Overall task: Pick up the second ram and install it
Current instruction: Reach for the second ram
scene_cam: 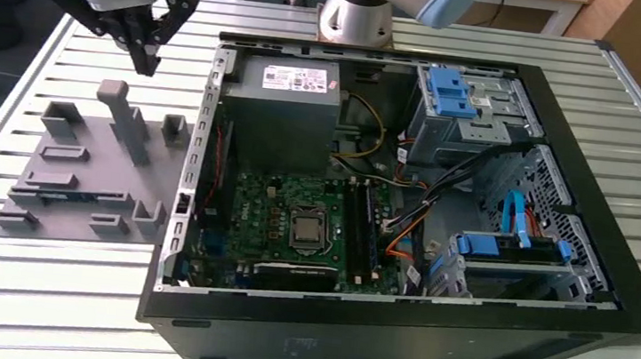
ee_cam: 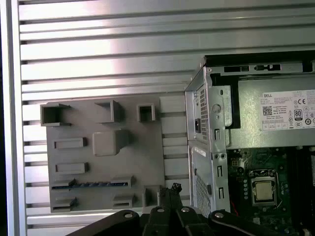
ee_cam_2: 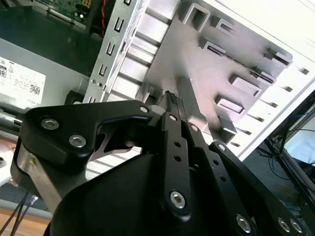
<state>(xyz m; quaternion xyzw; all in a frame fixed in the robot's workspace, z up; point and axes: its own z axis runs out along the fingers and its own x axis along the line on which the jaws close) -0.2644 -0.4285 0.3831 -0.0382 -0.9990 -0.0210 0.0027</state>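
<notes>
Black two-finger gripper (scene_cam: 143, 61), jaws pressed together and empty, above the gray plastic fixture plate (scene_cam: 91, 182). The slim dark-green memory stick (ee_cam: 93, 184) sits edge-on in the plate's slot, mostly hidden.

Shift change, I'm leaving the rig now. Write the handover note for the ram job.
Gripper: jaws shut, holding nothing. It hovers above the table by the gray fixture, on the exterior view's left of the open computer case.
Second ram: on edge in a long slot of the fixture, seen in the first wrist view, untouched.
Done: nothing of this pick.
Left: both the pick-up and the install into the motherboard.
</notes>
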